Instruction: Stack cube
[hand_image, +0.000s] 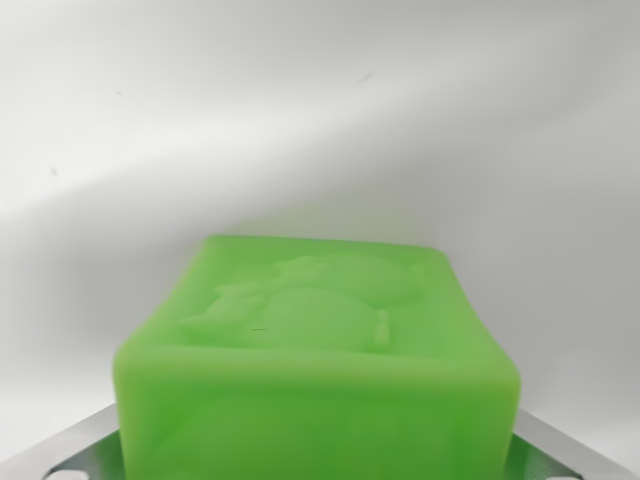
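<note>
The soft green rubbery cube (320, 370) fills the wrist view's lower centre, seemingly between the metal fingers (85, 450) (grip unconfirmed); no second cube visible.

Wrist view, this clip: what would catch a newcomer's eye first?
A bright green cube fills the lower middle of the wrist view, very close to the camera, with a raised animal-like figure moulded into its top face. Grey metal parts peek out at both bottom corners beside it. Behind lies only a plain white surface with soft shadow.
</note>
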